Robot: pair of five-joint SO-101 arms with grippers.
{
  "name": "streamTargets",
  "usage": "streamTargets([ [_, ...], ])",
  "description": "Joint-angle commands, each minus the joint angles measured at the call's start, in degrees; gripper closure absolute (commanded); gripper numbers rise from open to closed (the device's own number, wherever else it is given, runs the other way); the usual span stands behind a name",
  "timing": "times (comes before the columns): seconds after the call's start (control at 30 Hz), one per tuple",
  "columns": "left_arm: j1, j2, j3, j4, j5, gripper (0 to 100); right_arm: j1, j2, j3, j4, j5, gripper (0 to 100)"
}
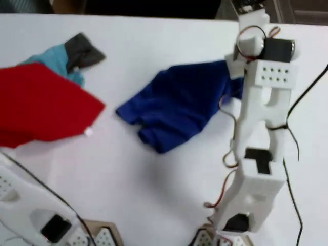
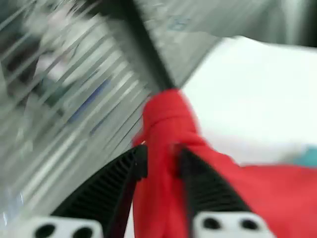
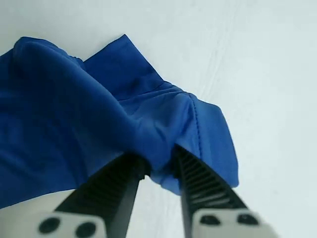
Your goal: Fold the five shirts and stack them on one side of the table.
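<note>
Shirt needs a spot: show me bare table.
Free: white table between crumpled blue cloth shirt, red cloth shirt and white arm; also the strip beyond the blue one. Crowded: far left, where teal shirt and grey cloth meet the red.

No lettering, label, number or sign can be read — none on the red shirt (image 1: pixel 41 102), the blue shirt (image 1: pixel 179 102), the right arm's white housing (image 1: pixel 264 74) or the table (image 1: pixel 154 195).
</note>
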Motion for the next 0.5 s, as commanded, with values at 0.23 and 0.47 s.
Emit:
streamTargets([
  [0.23, 19.3, -0.6, 0.5, 4.7, 1.7, 70, -4.1, -4.6, -0.3, 0.2, 0.0, 66.6],
  [0.47, 30.7, 10.5, 12.3, 3.3, 2.2, 70, -4.2, -4.7, -0.3, 0.3, 0.0, 66.6],
])
